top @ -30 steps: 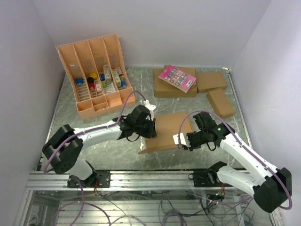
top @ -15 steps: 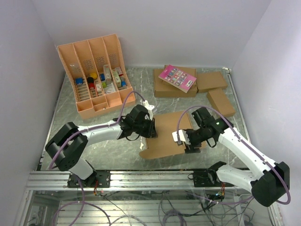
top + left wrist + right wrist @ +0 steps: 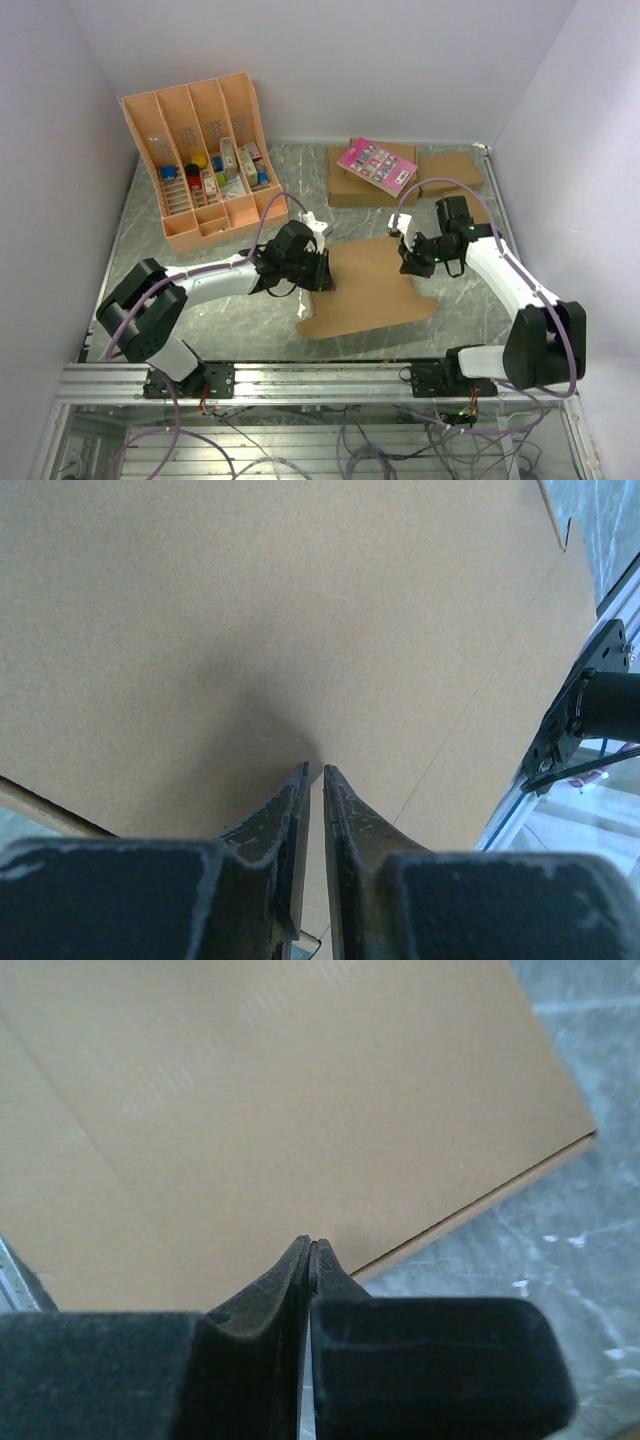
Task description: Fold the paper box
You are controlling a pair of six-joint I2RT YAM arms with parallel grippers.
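Note:
The paper box (image 3: 370,288) stands folded up in the middle of the table, its large brown cardboard lid down with the rounded front flap still sticking out. My left gripper (image 3: 318,270) rests its tips on the box's left edge. In the left wrist view the jaws (image 3: 315,768) are nearly closed with a thin gap and press down on the cardboard (image 3: 300,610), gripping nothing. My right gripper (image 3: 408,256) is at the box's back right corner. In the right wrist view it (image 3: 310,1242) is shut and empty, just above the cardboard (image 3: 280,1090) near its edge.
An orange-tan compartment tray (image 3: 232,213) with small items stands at the back left. Smaller brown boxes (image 3: 350,188) (image 3: 450,172) sit at the back right, one under a pink card (image 3: 377,165). An aluminium rail (image 3: 300,380) runs along the front edge, close to the box.
My right arm swung from the box's front right to its back right corner. The box's right side, partly hidden by my right gripper before, is now in view. My left gripper stayed in place.

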